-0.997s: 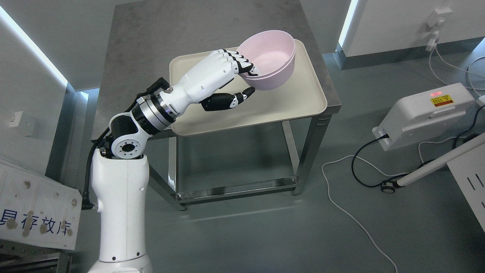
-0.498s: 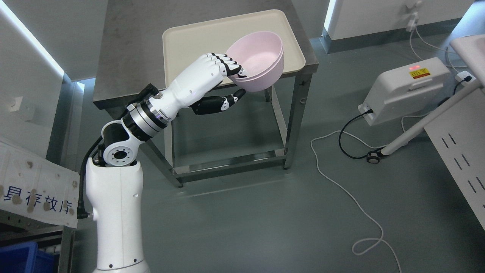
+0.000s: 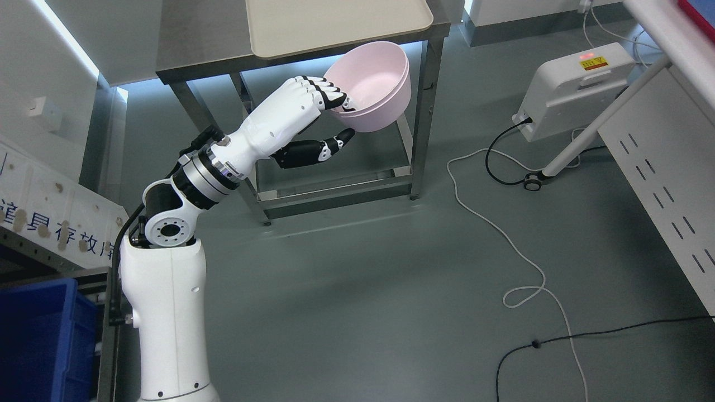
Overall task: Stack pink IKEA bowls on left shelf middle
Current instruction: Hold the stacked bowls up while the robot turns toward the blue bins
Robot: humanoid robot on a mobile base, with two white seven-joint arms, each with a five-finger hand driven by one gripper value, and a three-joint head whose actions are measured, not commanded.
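Note:
Two pink bowls [image 3: 373, 84] nested one in the other hang in the air in front of the steel table [image 3: 195, 53]. My left hand [image 3: 334, 114] is shut on their near rim, fingers [image 3: 329, 96] curled over the edge and the black thumb [image 3: 327, 149] underneath. The arm comes up from the lower left. The cream tray [image 3: 329, 25] on the table holds nothing that I can see. The shelf shows only as its edge at the far left [image 3: 56, 223]. The right hand is out of view.
A blue bin [image 3: 39, 340] sits at the lower left under a white signboard [image 3: 61, 215]. A white device with a red light [image 3: 575, 89] stands on the floor at right, with white [image 3: 514, 251] and black cables [image 3: 586, 335] trailing. A white perforated panel [image 3: 665, 190] fills the right edge.
The camera has pulled back and turned, so the table slides up and out of the picture. The bowls, still held in my left hand, are off the tray and past the table's front edge.

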